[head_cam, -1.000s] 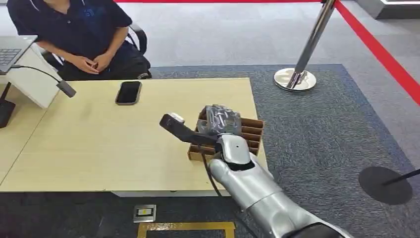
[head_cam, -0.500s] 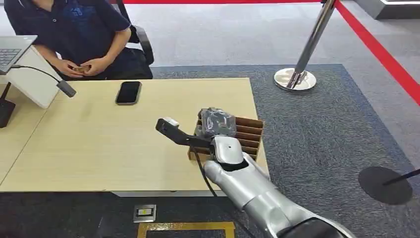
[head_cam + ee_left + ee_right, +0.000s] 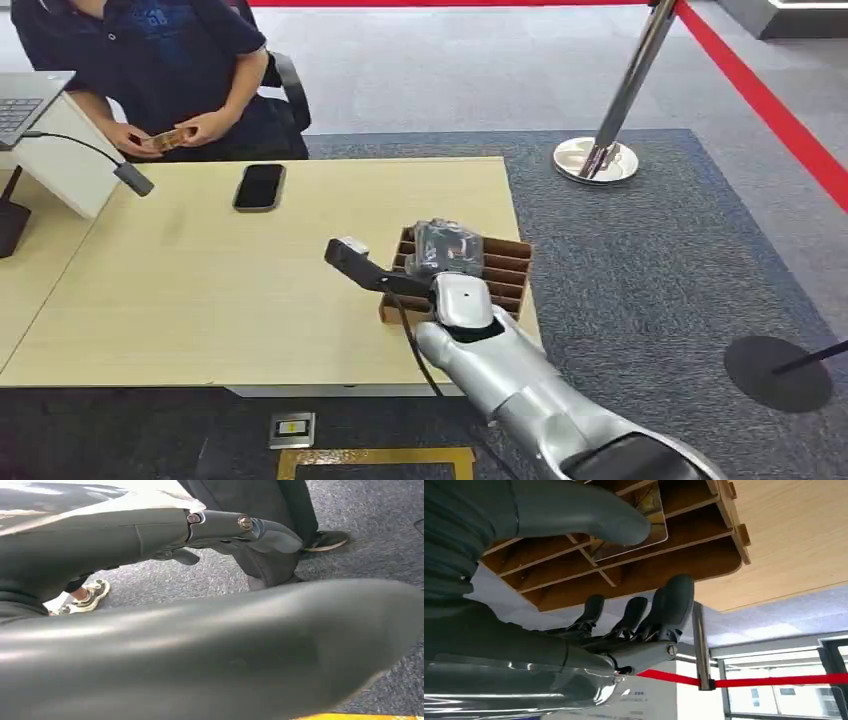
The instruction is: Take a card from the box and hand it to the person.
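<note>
The slotted wooden box (image 3: 497, 268) sits at the tabletop's (image 3: 200, 290) right edge with a card (image 3: 636, 527) standing upright in one slot. The right hand (image 3: 445, 247) rests over it, thumb on the card, grip uncertain.

We take this for an office reception: a pale wooden desk (image 3: 200, 290), grey carpet (image 3: 660, 250), an open laptop (image 3: 25, 100) and a chrome queue post (image 3: 620, 100) with red belt.

The right arm reaches forward from below, elbow bent; the right hand (image 3: 445, 250) is turned palm down, its thumb (image 3: 589, 515) apart from the curled dark fingers (image 3: 669, 605); the left hand (image 3: 240, 530) hangs low, its fingers loosely extended.
</note>
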Motion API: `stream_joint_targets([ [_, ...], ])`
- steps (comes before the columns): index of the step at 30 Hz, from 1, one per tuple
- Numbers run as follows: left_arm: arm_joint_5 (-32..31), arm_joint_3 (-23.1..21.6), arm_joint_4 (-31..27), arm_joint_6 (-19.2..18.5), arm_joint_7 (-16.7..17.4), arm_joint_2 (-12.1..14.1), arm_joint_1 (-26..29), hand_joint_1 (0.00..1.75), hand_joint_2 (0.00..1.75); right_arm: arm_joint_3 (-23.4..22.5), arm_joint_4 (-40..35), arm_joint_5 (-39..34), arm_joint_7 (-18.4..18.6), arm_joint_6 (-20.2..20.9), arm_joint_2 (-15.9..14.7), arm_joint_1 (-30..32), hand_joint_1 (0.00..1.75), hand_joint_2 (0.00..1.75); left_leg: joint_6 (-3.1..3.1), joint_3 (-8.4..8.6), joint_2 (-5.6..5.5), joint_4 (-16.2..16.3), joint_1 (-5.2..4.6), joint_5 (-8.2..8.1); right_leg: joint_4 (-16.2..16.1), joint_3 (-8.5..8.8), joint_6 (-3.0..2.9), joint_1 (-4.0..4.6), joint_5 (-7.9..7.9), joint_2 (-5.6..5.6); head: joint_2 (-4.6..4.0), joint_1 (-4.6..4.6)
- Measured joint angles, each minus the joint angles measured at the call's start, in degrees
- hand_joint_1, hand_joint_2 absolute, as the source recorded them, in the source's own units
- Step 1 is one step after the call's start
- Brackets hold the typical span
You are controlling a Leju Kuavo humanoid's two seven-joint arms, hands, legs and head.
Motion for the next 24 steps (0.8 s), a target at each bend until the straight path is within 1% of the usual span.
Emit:
stream_joint_targets([
  [5, -0.1, 0.0, 0.0, 0.0, 0.0, 0.0, 0.0, 0.0, 0.0, 0.0, 0.3, 1.7, 1.2, -0.1, -0.2, -0.1, 0.82, 1.75, 0.0, 0.0, 0.0, 0.0, 0.0, 0.0, 0.0, 0.0, 0.0, 0.0, 0.0, 0.0, 0.0, 0.0],
  [6, -0.1, 0.0, 0.0, 0.0, 0.0, 0.0, 0.0, 0.0, 0.0, 0.0, 0.5, 1.8, 1.2, -0.2, -0.2, -0.2, 0.8, 1.75, 0.0, 0.0, 0.0, 0.0, 0.0, 0.0, 0.0, 0.0, 0.0, 0.0, 0.0, 0.0, 0.0, 0.0],
  [12, 0.0, 0.0, 0.0, 0.2, 0.0, 0.0, 0.0, 0.0, 0.0, 0.0, 1.5, 2.5, 1.2, -0.2, -0.3, -0.5, 0.82, 1.75, 0.0, 0.0, 0.0, 0.0, 0.0, 0.0, 0.0, 0.0, 0.0, 0.0, 0.0, 0.0, 0.0, 0.0],
  [16, 0.0, 0.0, 0.0, 0.2, 0.1, 0.0, 0.0, 0.0, 0.0, 0.0, 2.0, 2.9, 1.2, -0.1, -0.3, -0.5, 0.79, 1.75, 0.0, -0.01, 0.0, 0.0, 0.0, 0.0, 0.0, 0.0, 0.0, 0.0, 0.0, 0.0, 0.0, 0.02],
  [24, 0.0, 0.0, 0.1, 0.2, 0.0, 0.0, 0.0, 0.0, 0.0, 0.1, 3.1, 3.5, 1.8, 0.7, -0.2, -0.4, 0.79, 1.75, 0.0, 0.0, 0.0, 0.0, 0.0, 0.0, 0.0, 0.0, 0.0, 0.0, 0.0, 0.0, 0.0, 0.0],
])
